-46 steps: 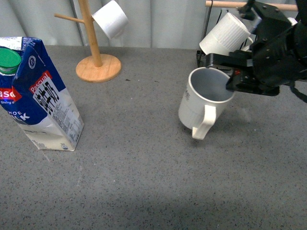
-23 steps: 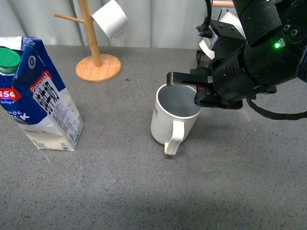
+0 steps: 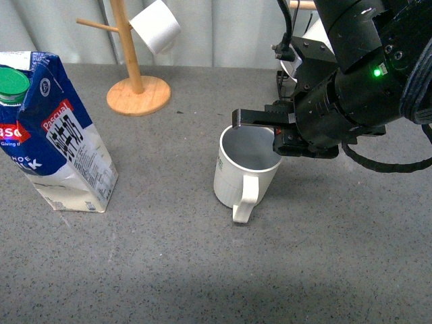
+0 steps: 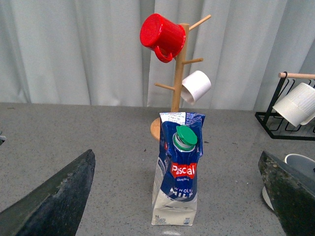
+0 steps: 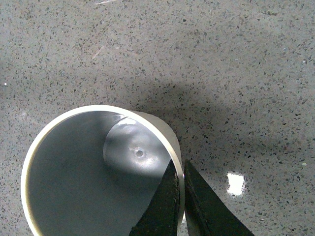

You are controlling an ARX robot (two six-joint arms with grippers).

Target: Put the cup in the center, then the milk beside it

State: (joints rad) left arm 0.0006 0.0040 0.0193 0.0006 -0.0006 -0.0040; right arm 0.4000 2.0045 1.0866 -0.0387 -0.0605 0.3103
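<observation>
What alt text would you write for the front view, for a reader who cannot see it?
The black right gripper pinches the rim of a cream-white smooth ceramic mug, upright near the middle of a grey speckled table. A blue-and-white milk carton with a green cap stands at the left, and a wooden mug tree holding a white cup stands behind.

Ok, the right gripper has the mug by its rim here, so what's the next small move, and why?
Probably open the right gripper and lift clear. It pinches the wall of the cup, which stands upright and appears to rest on the table near the middle. The milk stands far off to the left with no gripper on it, so it likely comes next.
</observation>
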